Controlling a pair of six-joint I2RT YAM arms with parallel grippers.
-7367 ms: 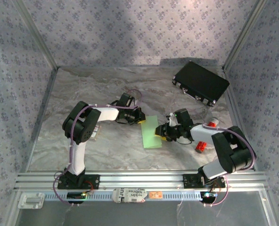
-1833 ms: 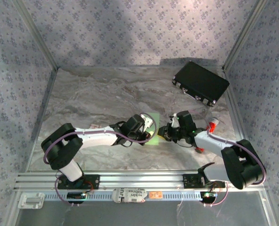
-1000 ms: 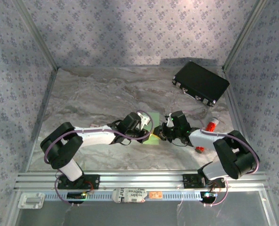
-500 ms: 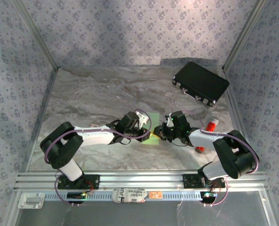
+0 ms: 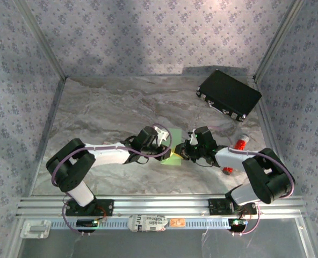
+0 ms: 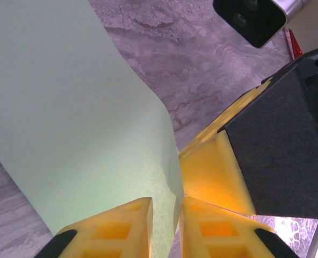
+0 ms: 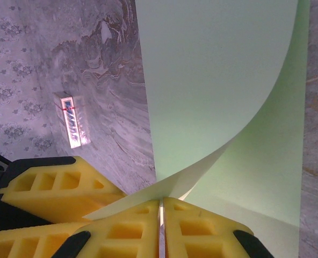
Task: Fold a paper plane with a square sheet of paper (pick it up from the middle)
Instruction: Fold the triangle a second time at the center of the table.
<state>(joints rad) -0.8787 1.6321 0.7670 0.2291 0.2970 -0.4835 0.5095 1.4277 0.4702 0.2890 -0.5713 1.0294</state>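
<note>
Green, plain square sheet of paper [image 7: 218,64] pinched by right gripper [image 7: 160,212].

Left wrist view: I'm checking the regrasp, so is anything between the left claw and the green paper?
Nothing visible. The green paper runs into the narrow gap of the left claw; the right claw, pinching the same sheet, sits close beside it.

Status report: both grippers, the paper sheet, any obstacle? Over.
Right gripper shut on sheet, edge curled up. Left gripper jaws slightly apart beside it. Black case far off.
</note>
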